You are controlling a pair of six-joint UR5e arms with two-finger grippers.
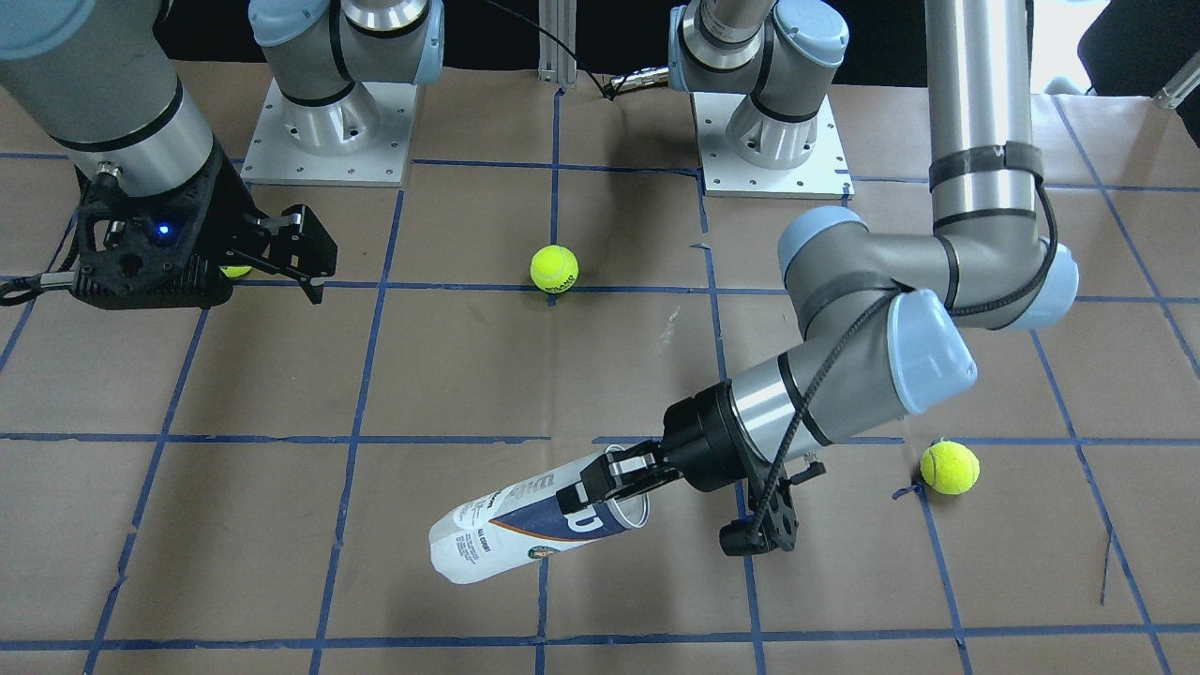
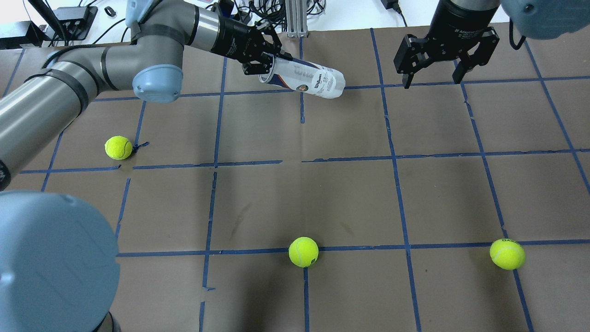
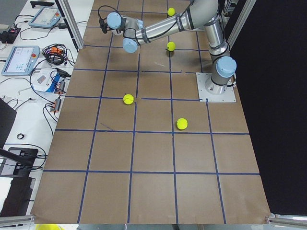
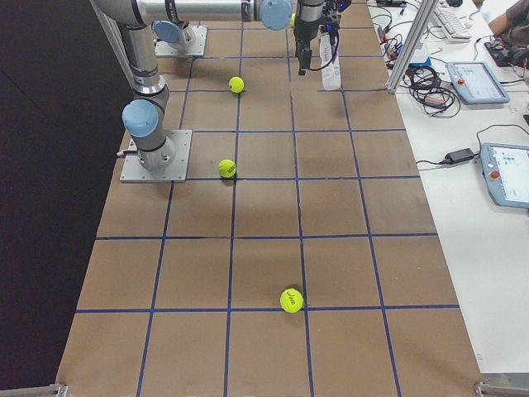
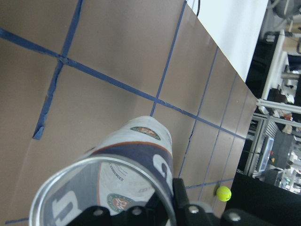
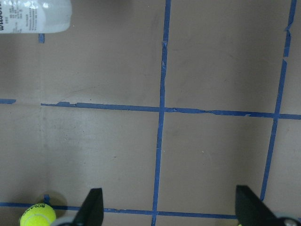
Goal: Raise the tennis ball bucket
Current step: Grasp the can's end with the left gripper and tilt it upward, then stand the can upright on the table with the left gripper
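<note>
Your surface point(image 2: 350, 203) is brown paper marked into squares by blue tape point(image 1: 281, 438). At the robot-side edge sit the right plate point(image 1: 281, 150) and the left plate point(image 1: 825, 169). The middle ball point(image 2: 303, 251) rests on a tape crossing out from between the plates. The right ball point(image 2: 507, 253) is on the same tape line, toward the right end. The left ball point(image 2: 118, 147) lies one line nearer the operators. You also have a fourth ball point(image 3: 182, 123) nearer the left end and a fifth ball point(image 4: 290, 299) nearer the right end. The can point(image 1: 506, 534) slants near the operator-side edge; its closed end does not touch the surface.
</note>
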